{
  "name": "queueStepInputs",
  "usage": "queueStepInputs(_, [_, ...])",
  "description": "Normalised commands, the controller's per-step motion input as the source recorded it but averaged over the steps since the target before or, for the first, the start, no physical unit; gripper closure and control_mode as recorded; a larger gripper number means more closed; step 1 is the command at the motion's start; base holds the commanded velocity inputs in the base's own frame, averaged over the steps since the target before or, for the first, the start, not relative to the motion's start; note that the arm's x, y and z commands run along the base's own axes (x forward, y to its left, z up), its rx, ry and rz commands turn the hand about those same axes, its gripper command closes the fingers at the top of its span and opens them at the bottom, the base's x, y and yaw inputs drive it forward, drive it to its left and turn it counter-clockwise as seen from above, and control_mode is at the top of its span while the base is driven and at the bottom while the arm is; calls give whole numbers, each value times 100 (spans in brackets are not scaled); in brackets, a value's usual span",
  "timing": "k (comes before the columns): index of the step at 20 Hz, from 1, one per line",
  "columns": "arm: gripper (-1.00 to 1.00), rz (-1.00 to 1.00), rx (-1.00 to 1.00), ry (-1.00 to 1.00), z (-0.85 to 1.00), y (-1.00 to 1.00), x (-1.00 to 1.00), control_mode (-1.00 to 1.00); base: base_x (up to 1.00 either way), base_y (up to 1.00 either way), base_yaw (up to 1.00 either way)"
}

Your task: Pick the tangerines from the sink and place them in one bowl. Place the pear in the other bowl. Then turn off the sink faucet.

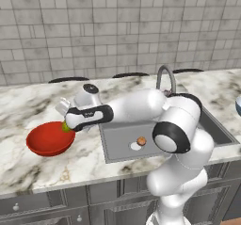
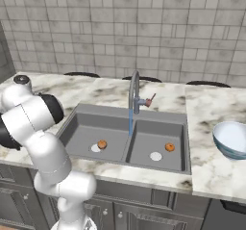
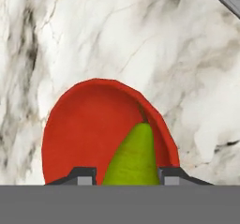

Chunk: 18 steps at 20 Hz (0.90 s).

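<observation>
One pear (image 3: 133, 156) in gripper (image 3: 127, 176); tapered end toward red bowl (image 3: 84, 124).

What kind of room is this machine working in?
It looks like a kitchen, computer-rendered: a marble counter with a double sink, a running gooseneck faucet, a tiled wall behind, and cabinet doors below. Fruit and a red bowl add to that.

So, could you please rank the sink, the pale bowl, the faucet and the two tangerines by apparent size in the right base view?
1. sink
2. faucet
3. pale bowl, cut off by the picture's edge, so its rank against the faucet is unsure
4. the tangerines, which look alike
</observation>
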Motion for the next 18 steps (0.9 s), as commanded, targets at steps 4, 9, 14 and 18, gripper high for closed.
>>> queueStepInputs(4, [100, -4, 0, 12, -46, 41, 0, -100, 0, 0, 0])
queueStepInputs(9, [100, -2, 0, 10, -36, 33, 0, -100, 0, 0, 0])
queueStepInputs(14, [-100, -1, 0, 1, -3, 10, 0, -100, 0, 0, 0])
queueStepInputs(18, [-100, 0, -3, -4, 0, -3, 0, -100, 0, 0, 0])
